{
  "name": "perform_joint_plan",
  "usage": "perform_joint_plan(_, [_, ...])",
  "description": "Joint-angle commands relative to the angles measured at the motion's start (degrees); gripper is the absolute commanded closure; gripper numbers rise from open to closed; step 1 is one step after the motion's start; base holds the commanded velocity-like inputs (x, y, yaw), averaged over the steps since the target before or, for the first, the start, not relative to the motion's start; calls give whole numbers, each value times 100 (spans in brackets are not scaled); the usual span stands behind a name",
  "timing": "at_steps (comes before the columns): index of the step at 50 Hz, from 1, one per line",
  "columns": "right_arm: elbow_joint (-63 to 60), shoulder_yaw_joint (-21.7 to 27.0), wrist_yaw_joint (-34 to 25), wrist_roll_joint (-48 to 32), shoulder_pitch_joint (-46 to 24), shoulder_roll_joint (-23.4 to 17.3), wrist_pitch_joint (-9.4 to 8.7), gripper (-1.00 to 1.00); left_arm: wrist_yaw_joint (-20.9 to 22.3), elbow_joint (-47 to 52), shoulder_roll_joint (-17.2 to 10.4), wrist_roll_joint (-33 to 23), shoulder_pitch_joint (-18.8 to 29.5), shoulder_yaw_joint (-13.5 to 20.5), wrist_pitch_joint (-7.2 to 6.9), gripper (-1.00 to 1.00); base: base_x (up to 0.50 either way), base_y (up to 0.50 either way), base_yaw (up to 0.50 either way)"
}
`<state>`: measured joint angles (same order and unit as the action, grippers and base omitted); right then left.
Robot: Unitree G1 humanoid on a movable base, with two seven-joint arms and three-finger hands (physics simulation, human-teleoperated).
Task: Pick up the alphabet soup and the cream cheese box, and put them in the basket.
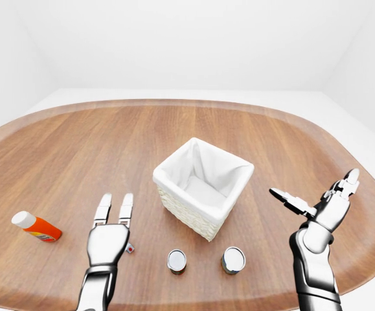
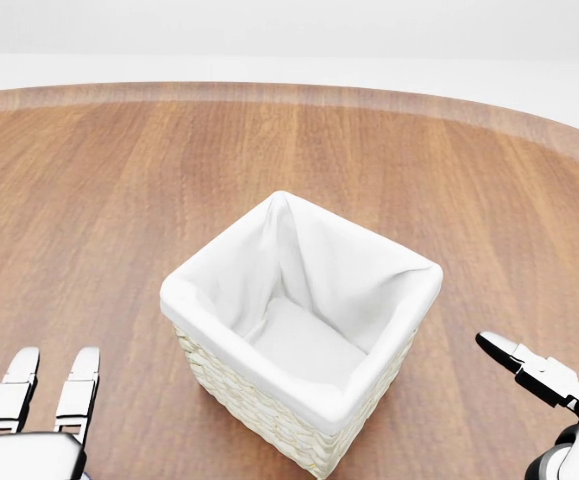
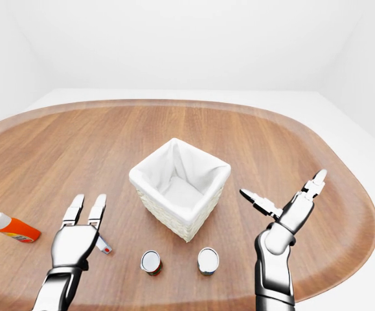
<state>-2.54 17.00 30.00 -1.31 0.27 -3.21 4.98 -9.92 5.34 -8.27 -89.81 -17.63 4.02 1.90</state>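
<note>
My left hand [image 1: 107, 241] hovers flat, fingers extended, empty, largely covering a small box [image 3: 103, 246]. My right hand [image 1: 323, 210] is spread wide, empty. Between them stand two round cans [image 1: 177, 261] and the cloth-lined wicker basket [image 1: 203, 186]. An orange bottle [image 1: 37, 227] lies beyond my left.

Downward head views (shared basket [image 1: 203, 188])

Cans [image 1: 177, 261] below basket [image 1: 203, 184] — apparently apart.

A broad, rounded wooden counter [image 1: 109, 136] with warm brown grain fills most of the room. Plain white walls [image 1: 187, 39] rise behind it over a pale floor [image 1: 368, 136], all evenly and softly lit.
</note>
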Motion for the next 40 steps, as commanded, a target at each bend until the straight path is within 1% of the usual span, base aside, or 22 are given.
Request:
perform_joint_plan(1, [-7, -6, 0, -10, -1, 3, -1, -100, -204, -581, -133, 91, 19, -112, 19, -100, 0, 0, 0])
perform_joint_plan(3, [-37, -7, 0, -11, 3, 6, -29, -100, -231, -645, -152, 118, 30, -107, 15, -100, 0, 0, 0])
perform_joint_plan(5, [12, -9, 0, -17, -17, 0, 1, -100, -268, -763, -174, 125, 55, -118, 6, -100, 0, 0, 0])
perform_joint_plan(9, [43, -12, 0, -17, -24, -6, 2, -100, -346, -1040, -213, 173, 149, -156, 12, -100, 0, 0, 0])
perform_joint_plan(11, [62, -13, 0, -17, -29, -10, 2, -100, -399, -1194, -237, 190, 195, -186, -7, -100, 0, 0, 0])
perform_joint_plan(12, [-14, -17, 0, -17, -12, -4, -25, -100, -418, -1271, -246, 211, 209, -206, -6, -100, 0, 0, 0])
perform_joint_plan(15, [-28, -16, 0, -23, -8, 0, -32, -100, -447, -1321, -279, 232, 189, -247, -15, -100, 0, 0, 0])
perform_joint_plan(21, [3, -10, 0, -30, -16, -2, -13, -100, -470, -1441, -340, 281, 140, -285, 48, -100, 0, 0, 0])
perform_joint_plan(24, [-45, -10, 0, -28, 1, 1, -45, -100, -473, -1504, -347, 295, 164, -294, 50, -100, 0, 0, 0])
perform_joint_plan(27, [-17, -7, 0, -33, -8, 0, -24, -100, -518, -1656, -359, 308, 249, -290, 17, -100, 0, 0, 0])
perform_joint_plan(28, [13, -5, 0, -33, -18, -3, -7, -100, -559, -1784, -364, 317, 314, -285, -19, -100, 0, 0, 0])
perform_joint_plan(29, [22, -6, 0, -33, -20, -5, -2, -100, -602, -1834, -341, 322, 357, -264, -133, -100, 0, 0, 0])
perform_joint_plan(30, [-9, -9, 0, -33, -10, -3, -22, -100, -591, -1837, -369, 382, 376, -257, -109, -100, 0, 0, 0])
perform_joint_plan(33, [37, -7, 0, -31, -25, -8, 2, -100, -597, -1848, -390, 448, 402, -238, -149, -100, 0, 0, 0])
perform_joint_plan(40, [67, -12, 0, -28, -29, -15, 2, -100, -892, -2490, -467, 612, 725, -284, -192, -100, 0, 0, 0])
